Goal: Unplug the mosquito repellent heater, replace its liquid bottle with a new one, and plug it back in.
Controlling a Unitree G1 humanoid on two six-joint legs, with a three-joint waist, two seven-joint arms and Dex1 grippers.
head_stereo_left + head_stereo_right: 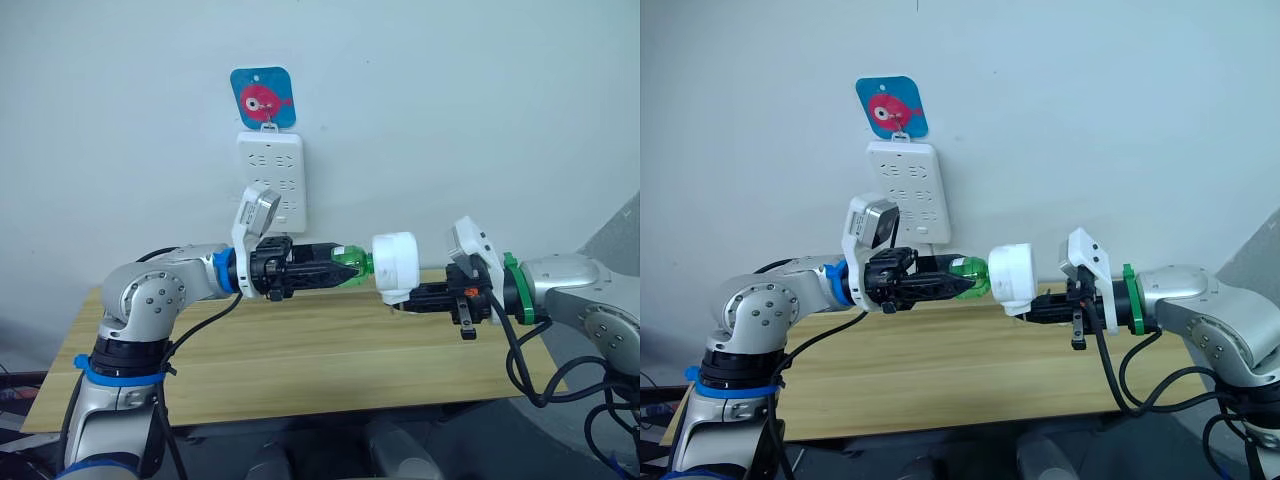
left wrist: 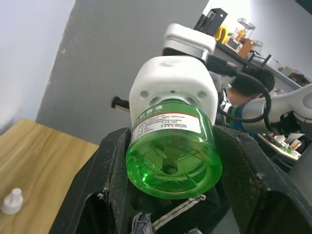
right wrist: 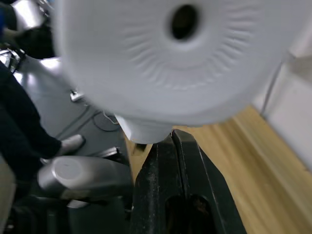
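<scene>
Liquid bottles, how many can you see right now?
1: the green liquid bottle, held by the left gripper in mid-air against the white heater, with the closed right gripper next to it. Another may be out of view.

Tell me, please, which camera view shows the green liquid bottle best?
The left wrist view: the bottle shows its base, label and green liquid, gripped in the left gripper and seated in the white heater. Both eye views show just a green sliver; the right wrist view shows the heater.
</scene>
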